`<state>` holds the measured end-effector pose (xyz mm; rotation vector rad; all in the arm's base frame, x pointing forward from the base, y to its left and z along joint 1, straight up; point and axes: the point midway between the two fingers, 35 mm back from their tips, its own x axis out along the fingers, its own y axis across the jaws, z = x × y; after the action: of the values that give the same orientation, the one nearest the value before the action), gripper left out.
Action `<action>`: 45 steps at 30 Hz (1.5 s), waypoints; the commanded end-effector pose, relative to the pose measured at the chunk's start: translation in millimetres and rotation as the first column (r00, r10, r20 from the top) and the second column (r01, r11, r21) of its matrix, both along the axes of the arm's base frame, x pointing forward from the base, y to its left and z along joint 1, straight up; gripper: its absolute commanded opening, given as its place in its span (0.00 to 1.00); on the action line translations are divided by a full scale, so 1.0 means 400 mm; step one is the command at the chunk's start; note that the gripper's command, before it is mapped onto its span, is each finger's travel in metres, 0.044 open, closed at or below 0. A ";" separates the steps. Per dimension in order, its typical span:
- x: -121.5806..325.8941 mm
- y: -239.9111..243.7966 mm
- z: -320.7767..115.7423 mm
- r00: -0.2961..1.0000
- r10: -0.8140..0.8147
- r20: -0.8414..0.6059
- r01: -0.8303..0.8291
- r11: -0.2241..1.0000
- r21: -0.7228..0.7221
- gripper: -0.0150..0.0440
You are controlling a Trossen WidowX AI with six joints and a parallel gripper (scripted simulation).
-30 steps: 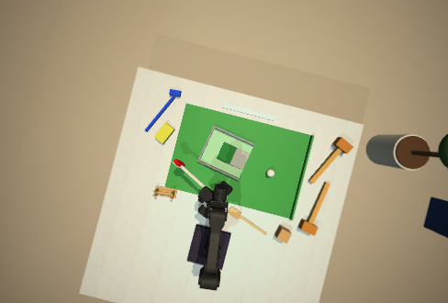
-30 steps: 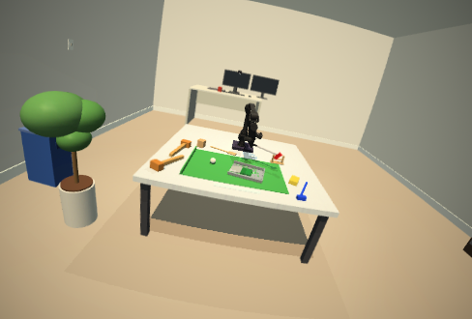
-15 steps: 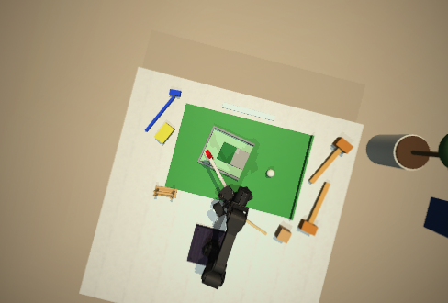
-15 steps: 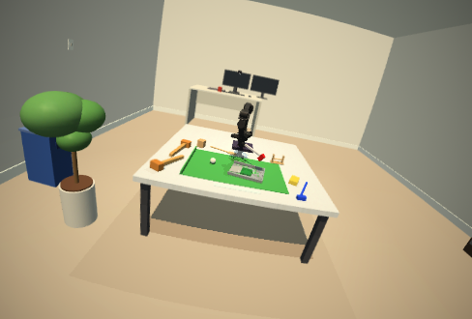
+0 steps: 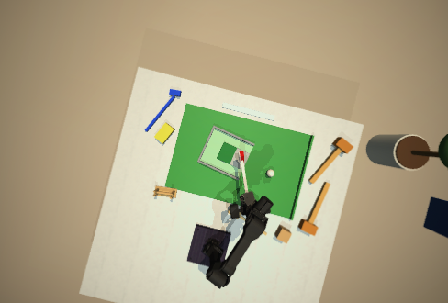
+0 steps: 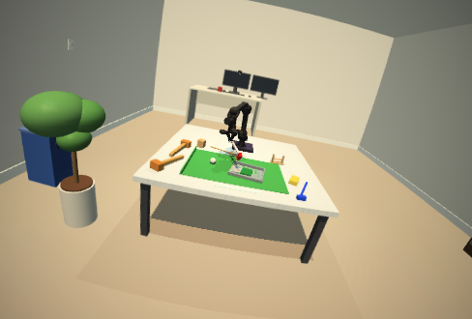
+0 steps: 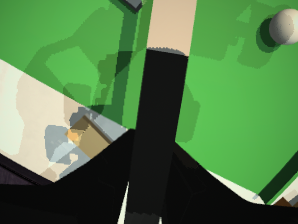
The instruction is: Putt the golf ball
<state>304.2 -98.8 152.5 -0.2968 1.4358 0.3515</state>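
Observation:
The red putter's head (image 5: 241, 155) (image 6: 239, 156) hangs in the air over the ramp end of the raised green (image 5: 208, 150) (image 6: 247, 171). Its pale shaft (image 5: 244, 178) (image 7: 171, 25) runs back to a black grip (image 7: 160, 95). My gripper (image 5: 243, 202) (image 6: 231, 138) (image 7: 147, 137) is shut on that grip, near the mat's arm-side edge. The white golf ball (image 5: 270, 173) (image 6: 213, 160) (image 7: 286, 26) lies on the green mat (image 5: 285, 151) (image 6: 203, 175) (image 7: 225, 125), to the right of the head in the top view. The head is outside the wrist view.
A dark rail (image 5: 302, 178) edges the mat's ball side. Beyond it lie two orange mallets (image 5: 341, 145) (image 5: 308, 227) and a wooden cube (image 5: 283, 233). A wooden stand (image 5: 164, 192), yellow block (image 5: 164, 133) and blue mallet (image 5: 174, 93) lie on the other side.

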 end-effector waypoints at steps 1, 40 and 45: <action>-0.013 -0.060 0.009 0.995 -0.102 -0.006 0.102 0.995 -0.012 0.25; -0.147 -0.310 -0.081 0.845 -0.532 -0.065 0.529 0.847 -0.058 0.25; -0.147 -0.311 -0.096 0.845 -0.532 -0.065 0.529 0.847 -0.058 0.25</action>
<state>246.0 -222.8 119.3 0.0917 1.5360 -0.1161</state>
